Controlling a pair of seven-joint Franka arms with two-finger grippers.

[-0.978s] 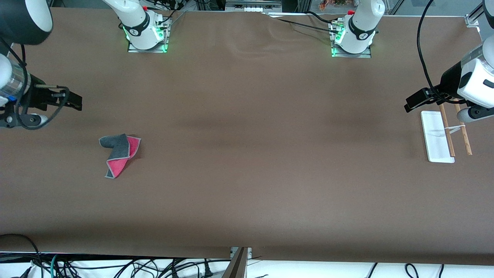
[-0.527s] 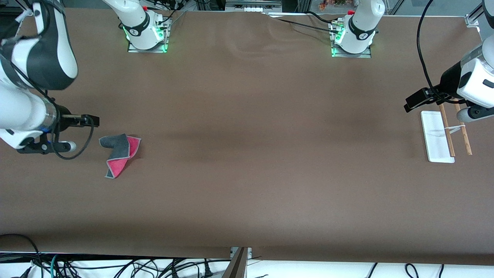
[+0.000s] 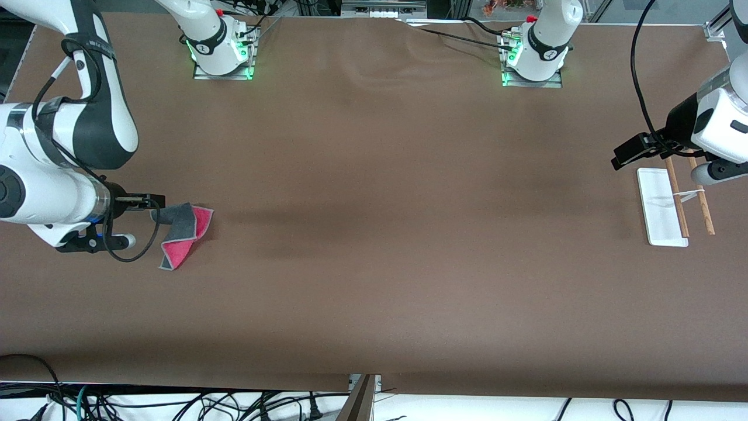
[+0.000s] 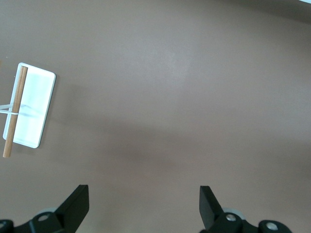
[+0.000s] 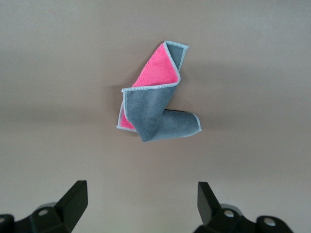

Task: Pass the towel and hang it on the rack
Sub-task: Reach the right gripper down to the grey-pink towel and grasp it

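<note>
tabletop towel (image 5: 155, 97) (crumpled) ahead of jaws

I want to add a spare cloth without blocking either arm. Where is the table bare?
The long middle stretch of the table between the towel and the rack is bare, as is the strip nearest the front camera. It is crowded at the ends: the right gripper, open, is over the towel's edge, and the left gripper, open, waits beside the rack.

right hand (image 5: 141, 201): lowered, fingers spread | left hand (image 4: 144, 206): waiting, fingers spread
</note>
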